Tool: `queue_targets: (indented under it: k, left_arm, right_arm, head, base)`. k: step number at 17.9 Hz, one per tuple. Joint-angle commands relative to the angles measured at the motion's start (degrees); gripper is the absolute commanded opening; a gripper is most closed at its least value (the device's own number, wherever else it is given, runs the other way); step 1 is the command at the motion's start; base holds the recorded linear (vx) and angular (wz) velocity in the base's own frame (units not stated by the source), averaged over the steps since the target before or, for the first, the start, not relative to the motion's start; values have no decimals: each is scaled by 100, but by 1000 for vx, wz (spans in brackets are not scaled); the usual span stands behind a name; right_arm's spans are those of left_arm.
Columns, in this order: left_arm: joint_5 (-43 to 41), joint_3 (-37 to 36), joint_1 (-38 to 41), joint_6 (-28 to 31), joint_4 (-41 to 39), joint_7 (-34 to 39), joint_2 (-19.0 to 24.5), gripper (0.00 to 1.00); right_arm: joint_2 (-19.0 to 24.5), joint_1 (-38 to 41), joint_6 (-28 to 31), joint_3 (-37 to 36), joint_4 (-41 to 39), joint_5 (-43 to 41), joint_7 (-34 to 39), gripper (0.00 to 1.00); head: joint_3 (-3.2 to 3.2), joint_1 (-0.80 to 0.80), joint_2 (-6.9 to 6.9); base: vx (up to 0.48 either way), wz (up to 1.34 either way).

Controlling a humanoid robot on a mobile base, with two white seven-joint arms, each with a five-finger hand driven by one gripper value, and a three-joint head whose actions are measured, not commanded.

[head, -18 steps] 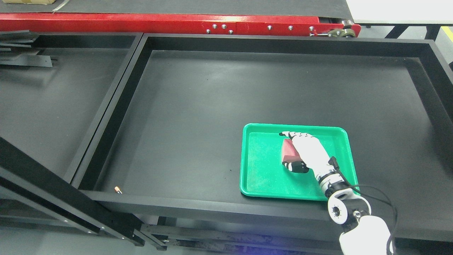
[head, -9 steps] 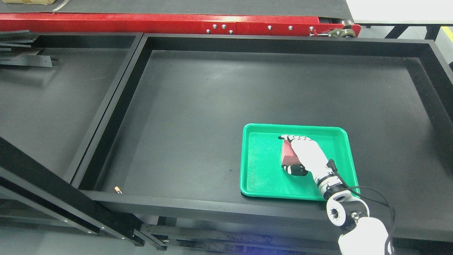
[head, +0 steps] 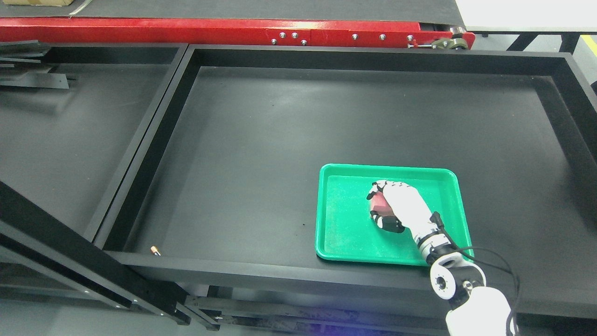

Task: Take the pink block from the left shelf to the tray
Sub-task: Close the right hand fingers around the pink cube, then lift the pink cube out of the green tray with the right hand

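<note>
A green tray (head: 343, 233) lies on the black shelf floor at the lower right. My right hand (head: 378, 205), white with dark fingertips, reaches into it from the bottom right. Its fingers are curled around a pink-red block (head: 378, 202), of which only a small patch shows between fingers and thumb. The block sits low over the tray's middle; whether it touches the tray floor I cannot tell. My left hand is out of view.
The black shelf has raised walls (head: 373, 56) all round and a divider (head: 154, 135) to a left compartment. A small orange object (head: 155, 251) lies at the front left corner. A red conveyor frame (head: 233, 30) runs behind.
My right hand's fingers have curled tighter around the block, hiding most of it. The hand has drawn slightly back and down in the picture, staying over the tray.
</note>
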Motion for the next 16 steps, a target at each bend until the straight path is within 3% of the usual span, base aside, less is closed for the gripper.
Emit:
queue_targets:
  k: [1,5,9,16]
  left_arm:
    - [0,0,-167,-2,-100,4,100,100]
    - [0,0,-167,-2,-100,4,100,100]
    - [0,0,-167,-2,-100,4,100,100]
    - [0,0,-167,-2,-100,4,100,100]
  right_arm:
    - [-100,-27,-235,-242,72,-155,-714,3]
    - [-100,25,-894,-656,-367,-691,-1612,3]
    - [-100,183,-1097,-876,-658,-884,-2290,3]
    - [-123,570,-1168,-973,-1027,-1237,-2598,3]
  head:
    - [0,0,0]
    - [0,0,0]
    - [0,0,0]
    - [0,0,0]
  base:
    - [0,0]
    - [0,0]
    - [2,6]
    - [-1,2]
